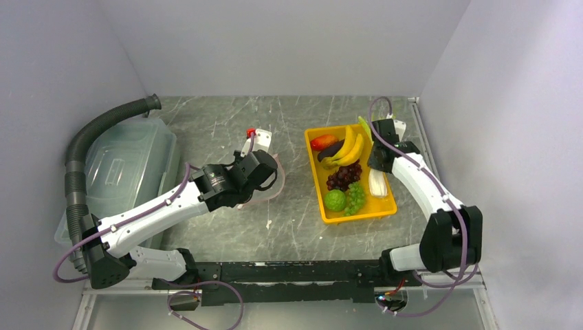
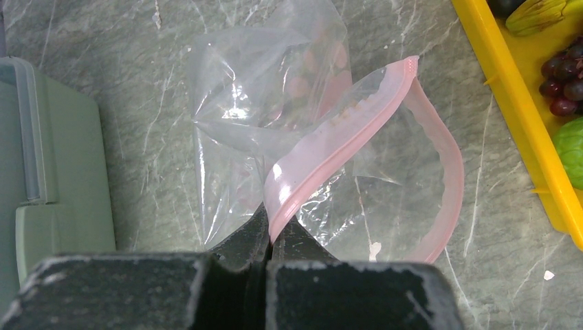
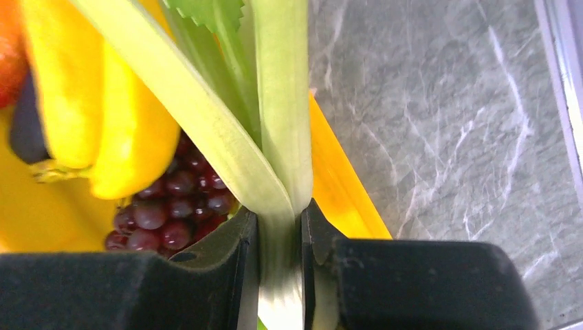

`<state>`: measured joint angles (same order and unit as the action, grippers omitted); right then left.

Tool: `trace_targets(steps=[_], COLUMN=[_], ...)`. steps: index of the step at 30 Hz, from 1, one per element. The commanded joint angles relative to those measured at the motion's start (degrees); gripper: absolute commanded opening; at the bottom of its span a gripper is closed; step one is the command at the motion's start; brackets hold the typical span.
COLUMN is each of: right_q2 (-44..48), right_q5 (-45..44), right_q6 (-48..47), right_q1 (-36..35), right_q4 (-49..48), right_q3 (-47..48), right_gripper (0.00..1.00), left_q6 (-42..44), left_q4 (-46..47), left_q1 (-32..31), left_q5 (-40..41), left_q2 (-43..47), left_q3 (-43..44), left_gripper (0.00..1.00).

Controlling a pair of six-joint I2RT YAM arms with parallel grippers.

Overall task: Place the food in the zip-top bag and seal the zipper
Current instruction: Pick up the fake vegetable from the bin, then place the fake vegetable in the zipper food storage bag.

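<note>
Your left tool (image 2: 269, 234) is pinched fully closed on the narrow pale-pink zipper strip (image 2: 330, 148) of the thin, clear, crinkly plastic zip-top bag (image 2: 254, 117). It grips one side of the mouth, and the strip gapes in an open loop. The bag lies near the middle of the bench (image 1: 295, 227), between the large translucent lidded bin (image 1: 127, 161) at the left edge and the yellow rectangular tray (image 1: 364, 216) towards the right edge. Your right tool (image 3: 280, 223) is clamped on the long pale green toy leek (image 3: 278, 103), over the tray's right side. In the tray you see yellow toy bananas (image 1: 349, 146), a purple eggplant (image 1: 330, 151), dark grapes (image 1: 342, 177), green grapes (image 1: 355, 197), a green round fruit (image 1: 335, 200) and a red-orange fruit (image 1: 322, 142).
</note>
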<state>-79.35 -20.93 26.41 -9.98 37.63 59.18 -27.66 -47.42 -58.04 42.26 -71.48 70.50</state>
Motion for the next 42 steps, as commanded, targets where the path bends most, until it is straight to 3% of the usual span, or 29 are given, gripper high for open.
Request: trace_targets(steps=[1,10,22,26,36,42], right_q2=[3.79,10.34,24.47,29.79,34.90,36.25], right_q5=[-1.65,6.12,23.96,27.82,25.07,19.14], right_q6=[0.45,3.44,13.02,15.86,21.41,24.75], right_q1=[-0.78,-1.70,-4.37,-7.73,-21.27,-29.15], right_q4=[2.42,2.79,-7.92,-15.50,-36.85,-59.03], right_q3=[3.83,3.39,-4.50,-7.11,-12.19,-19.90], right_gripper=[0.00,0.00,0.00,0.00,0.00,0.00], left_q6=[0.46,0.46,0.26,-0.01,-0.91,-2.35], left_q4=[1.27,1.18,0.89,0.17,-1.27,-1.68], left_q1=[0.21,0.21,0.21,0.26,0.37,0.38], left_q5=[0.97,0.86,-0.16,-0.38,-1.29,-0.99], left_q2=[0.47,0.63,-0.05,0.18,0.06,0.59], left_q3=[0.11,0.15,0.80,1.31,3.12,4.71], left_gripper=[0.00,0.00,0.00,0.00,0.00,0.00])
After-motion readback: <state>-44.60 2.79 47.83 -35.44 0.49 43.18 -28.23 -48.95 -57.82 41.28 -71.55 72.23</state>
